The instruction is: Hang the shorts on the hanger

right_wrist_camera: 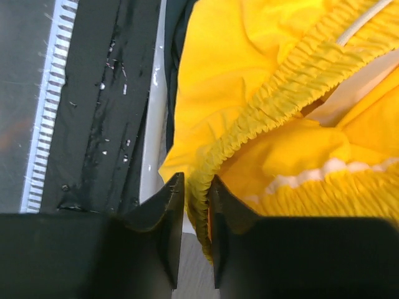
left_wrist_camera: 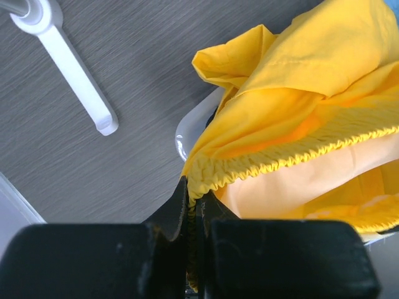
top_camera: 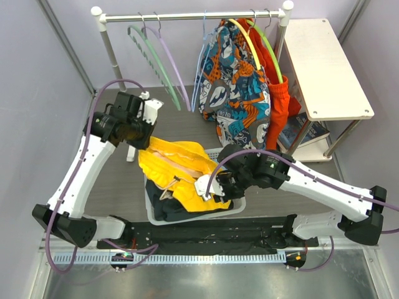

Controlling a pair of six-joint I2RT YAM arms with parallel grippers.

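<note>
The yellow shorts (top_camera: 177, 167) hang over the white laundry basket (top_camera: 240, 205), waistband spread between both grippers. My left gripper (top_camera: 142, 149) is shut on the waistband's left end, as the left wrist view (left_wrist_camera: 194, 190) shows. My right gripper (top_camera: 209, 187) is closing on the waistband's near right end, which shows in the right wrist view (right_wrist_camera: 196, 190) with the white drawstring (right_wrist_camera: 365, 22) beyond it. The light-blue hanger (top_camera: 201, 59) hangs on the rail (top_camera: 187, 16), partly behind the patterned shorts (top_camera: 240, 93).
A mint-green hanger (top_camera: 156, 65) and a lilac hanger (top_camera: 176, 71) hang on the rail's left part. A red-orange garment (top_camera: 280, 103) hangs at its right. A white shelf (top_camera: 324, 68) stands at the back right. Dark clothes (top_camera: 171, 208) lie in the basket. The rack's white foot (left_wrist_camera: 81, 81) lies by my left gripper.
</note>
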